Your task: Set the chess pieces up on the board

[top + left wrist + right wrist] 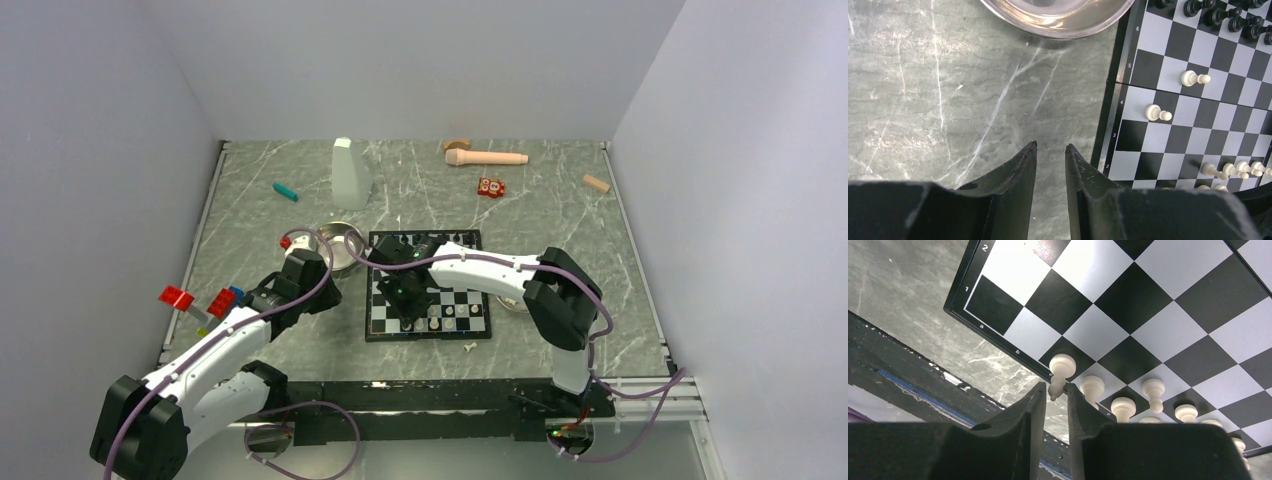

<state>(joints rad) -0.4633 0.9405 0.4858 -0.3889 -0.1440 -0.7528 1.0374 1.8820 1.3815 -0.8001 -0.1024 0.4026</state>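
Observation:
The black-and-white chessboard (pixel 470 301) lies mid-table. My right gripper (pixel 411 316) hangs over its near row. In the right wrist view my gripper (pixel 1056 386) is slightly open around the head of a cream piece (pixel 1062 366) that stands on the board's (pixel 1128 305) near edge square. Several cream pieces (pixel 1093 386) stand in a row beside it. My left gripper (pixel 335 295) hovers over bare table left of the board, slightly open and empty (pixel 1051 146). Two cream pawns (pixel 1158 113) stand mid-board (pixel 1168 55). Black pieces (pixel 1218 15) line the far side.
A steel bowl (pixel 340 245) stands just left of the board's far corner (pixel 1058 20). A second bowl (pixel 515 302) shows under the right arm. One loose cream piece (pixel 470 347) lies before the board. Red blocks (pixel 177 297), a white bottle (pixel 350 175) and wooden items (pixel 485 157) lie around.

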